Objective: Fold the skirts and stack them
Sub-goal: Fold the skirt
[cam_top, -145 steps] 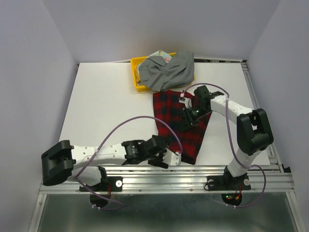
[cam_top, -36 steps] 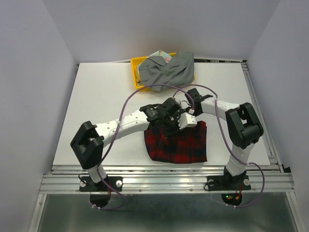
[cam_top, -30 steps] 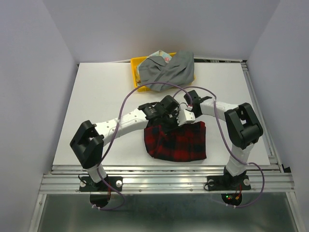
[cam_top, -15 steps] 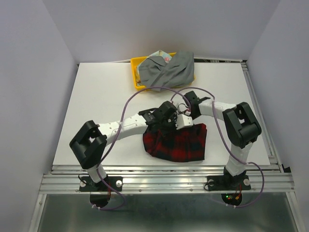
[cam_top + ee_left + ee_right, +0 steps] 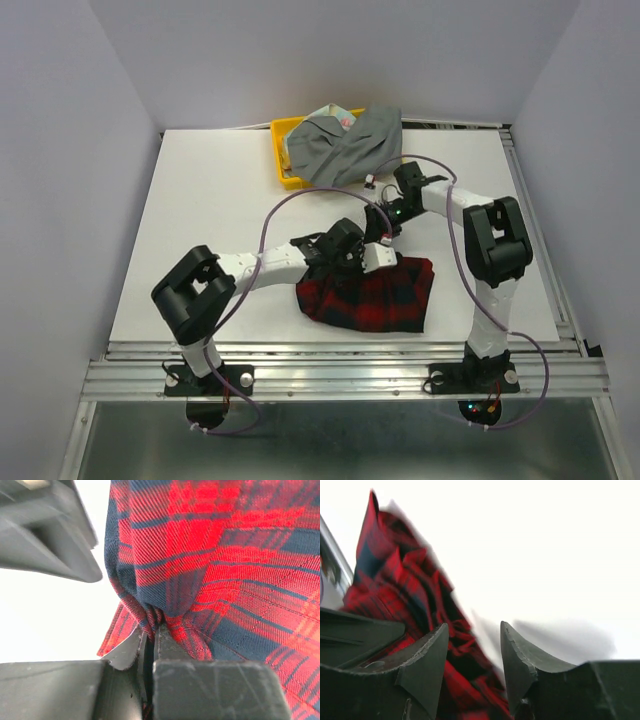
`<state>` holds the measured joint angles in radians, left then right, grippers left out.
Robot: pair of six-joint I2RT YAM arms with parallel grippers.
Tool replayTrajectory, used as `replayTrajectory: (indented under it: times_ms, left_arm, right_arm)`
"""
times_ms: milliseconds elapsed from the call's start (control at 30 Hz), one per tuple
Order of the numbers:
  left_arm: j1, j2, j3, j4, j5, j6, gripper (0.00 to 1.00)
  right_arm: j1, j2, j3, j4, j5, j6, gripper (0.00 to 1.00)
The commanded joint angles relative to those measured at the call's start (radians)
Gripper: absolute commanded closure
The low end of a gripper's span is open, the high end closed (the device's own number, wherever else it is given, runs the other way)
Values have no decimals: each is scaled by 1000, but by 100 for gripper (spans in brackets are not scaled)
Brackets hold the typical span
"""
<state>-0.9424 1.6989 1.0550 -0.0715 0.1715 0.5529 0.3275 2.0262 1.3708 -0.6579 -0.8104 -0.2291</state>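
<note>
On the white table (image 5: 210,220) the left gripper (image 5: 150,632) pinches the folded plaid skirt (image 5: 375,298) (at its far edge); the right gripper (image 5: 474,630) stands parted beside it.

Nothing readable is showing in any of the views: no text, label, brand, number or sign.
</note>
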Motion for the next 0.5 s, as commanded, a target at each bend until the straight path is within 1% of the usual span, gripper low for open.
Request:
replayTrajectory:
  times_ms: [0, 33, 133, 167, 333, 433, 467]
  left_arm:
    - [-9, 22, -12, 9, 14, 9, 100]
    - [-9, 25, -6, 3, 16, 5, 100]
    - [-9, 18, 26, -33, 17, -10, 98]
    - [-9, 16, 42, -46, 16, -13, 98]
    - [-9, 4, 164, -157, -6, -22, 99]
    - [-9, -1, 215, -203, -21, -22, 99]
    - [-9, -2, 226, -212, -29, -24, 99]
  right_arm:
    - [-51, 3, 142, -48, 6, 43, 49]
    - [-51, 3, 157, -52, 14, 39, 50]
    - [-51, 23, 191, -94, 5, 19, 57]
    - [-51, 31, 189, -101, -4, 17, 63]
    - [-39, 74, 103, -98, -29, 2, 80]
    - [-18, 88, 62, -89, -52, -1, 85]
    - [-7, 91, 56, -89, -55, -3, 88]
